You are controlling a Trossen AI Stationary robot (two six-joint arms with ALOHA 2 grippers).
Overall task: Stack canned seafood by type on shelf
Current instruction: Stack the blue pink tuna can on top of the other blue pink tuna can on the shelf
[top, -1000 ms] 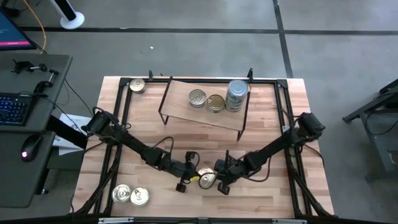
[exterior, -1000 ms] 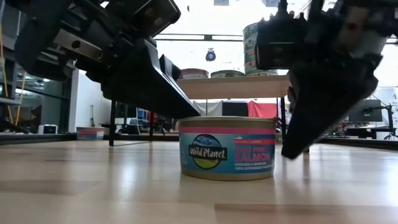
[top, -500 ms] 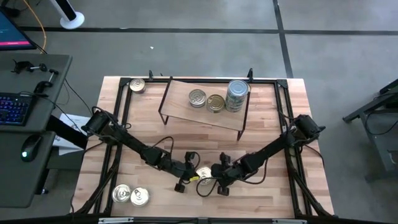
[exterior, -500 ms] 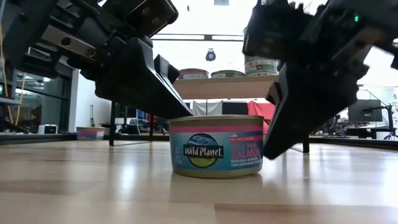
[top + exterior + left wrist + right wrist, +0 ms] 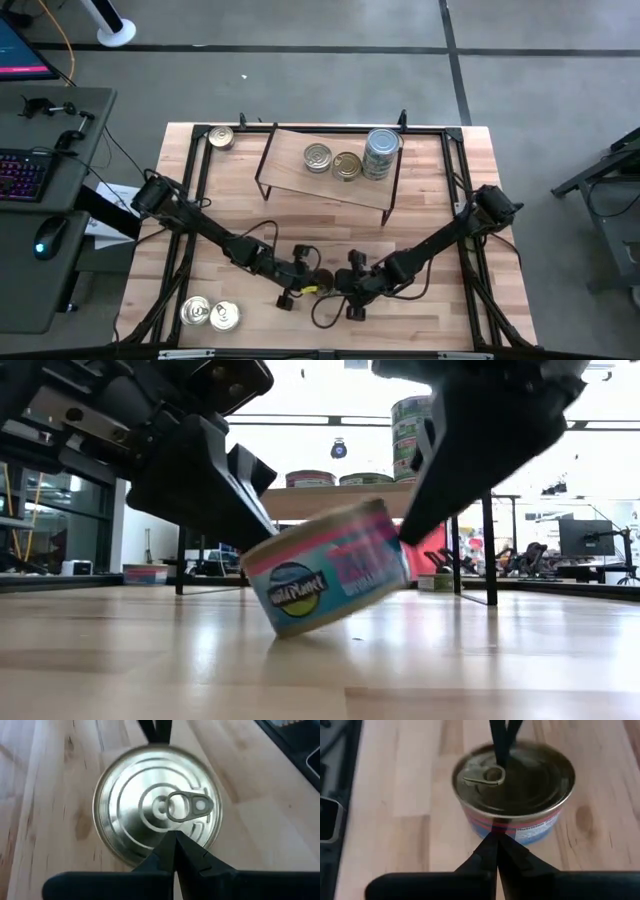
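Salmon tin (image 5: 327, 565) sat tilted near the front edge of the worktop, centre, one side lifted off the wood. Label read "Wild Planet"; the pink band's text was blurred. Left gripper (image 5: 297, 283) and right gripper (image 5: 350, 288) pressed in from opposite sides, each with fingers closed together, neither clamping the tin. Shelf (image 5: 290, 168) stood near the back edge, carrying other tins.
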